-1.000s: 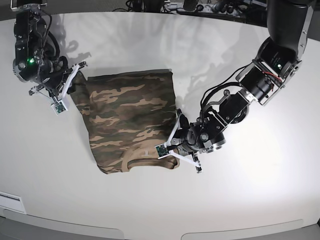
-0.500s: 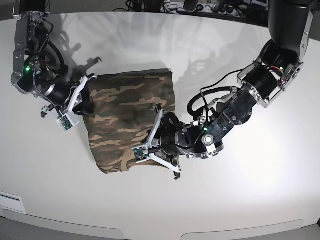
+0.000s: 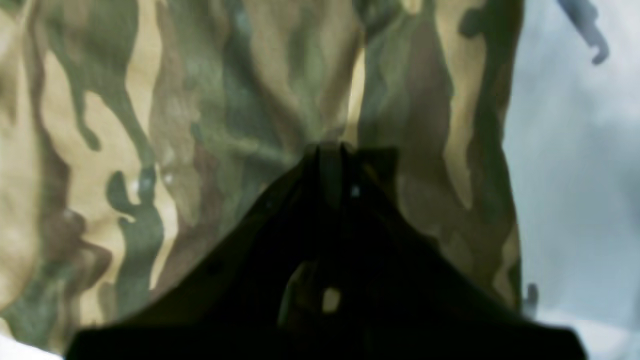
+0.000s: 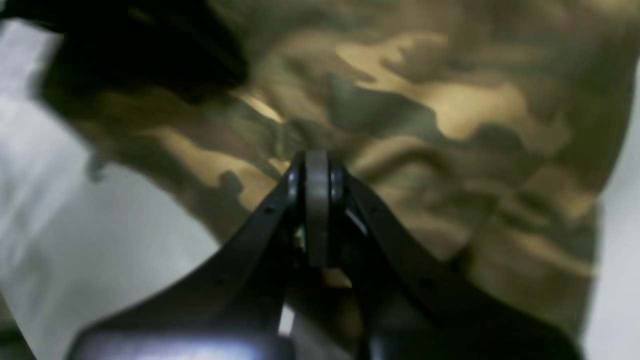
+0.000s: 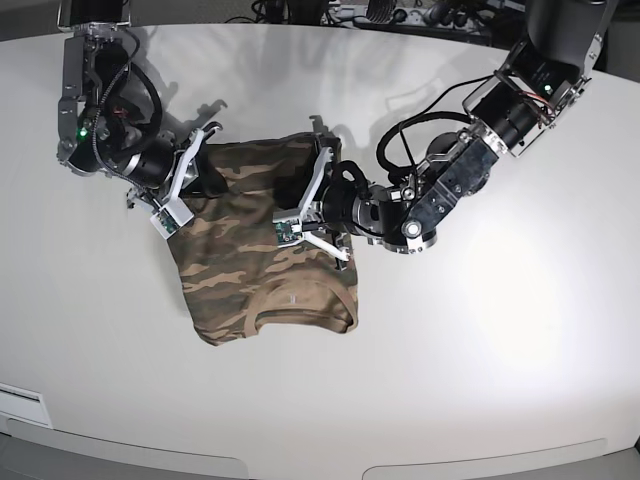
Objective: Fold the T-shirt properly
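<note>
White table (image 5: 520, 330) carrying T-shirt (image 5: 255, 285); left tool (image 5: 305, 200) and right tool (image 5: 190, 185) each shut and empty above the cloth.

A smooth white round-edged table (image 5: 520, 330) carries a partly folded camouflage cloth T-shirt (image 5: 255, 285) in olive, brown and tan, collar nearest the front edge.

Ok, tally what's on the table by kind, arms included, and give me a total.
T-shirt: 1, camouflage, partly folded on the white table
Robot arms: 2, the left gripper and the right gripper both shut and empty above the shirt
Cables at the table's far edge: cannot count
Total: 3
</note>
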Robot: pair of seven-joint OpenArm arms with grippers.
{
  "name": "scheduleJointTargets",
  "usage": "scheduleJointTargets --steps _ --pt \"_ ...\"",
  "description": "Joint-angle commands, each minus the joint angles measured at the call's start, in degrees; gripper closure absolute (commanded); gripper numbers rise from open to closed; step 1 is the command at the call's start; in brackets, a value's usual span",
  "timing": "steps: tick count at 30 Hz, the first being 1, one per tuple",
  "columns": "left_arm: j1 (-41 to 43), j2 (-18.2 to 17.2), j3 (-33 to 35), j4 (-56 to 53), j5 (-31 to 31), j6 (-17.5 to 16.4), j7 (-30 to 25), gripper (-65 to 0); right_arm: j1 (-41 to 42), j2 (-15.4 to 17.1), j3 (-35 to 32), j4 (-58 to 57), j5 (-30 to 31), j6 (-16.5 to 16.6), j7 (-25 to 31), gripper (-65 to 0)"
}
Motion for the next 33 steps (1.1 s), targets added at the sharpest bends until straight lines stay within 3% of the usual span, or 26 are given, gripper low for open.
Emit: scheduleJointTargets --steps 1,6,14,20,24,30,33 --pt "-0.3 0.0 0.0 0.2 0.7 -0.4 1.1 0.0 0.7 0.5 0.3 -0.3 -0.3 0.3 0.4 0.0" --pt "-0.8 0.0 0.0 1.3 1.7 0.3 1.2 0.0 1.1 0.5 0.3 0.2 0.7 -0.2 0.4 0.0" --pt "-5.4 0.0 -0.9 11.4 -0.1 9.4 10.6 0.0 1.0 0.8 2.6 15.8 10.3 -1.9 -4.4 0.0" --pt "-2.3 0.0 -7.2 17.2 -12.5 7.7 14.0 0.0 -2.5 0.8 11.5 21.0 21.1 -2.1 -5.8 0.0" --pt "2.2 0.0 -13.4 21.4 -20.2 7.1 16.4 0.0 -6.7 0.8 18.8 23.5 30.7 0.3 -10.4 0.0" --pt "10.4 -0.5 -21.9 26.4 -27.1 7.2 19.6 0.0 -13.5 0.8 30.2 27.1 44.5 0.3 -18.3 0.0" --pt "14.8 -2.5 -25.5 29.2 -29.4 7.2 19.8 0.0 -16.7 0.8 35.1 28.1 46.1 0.3 -21.4 0.0"
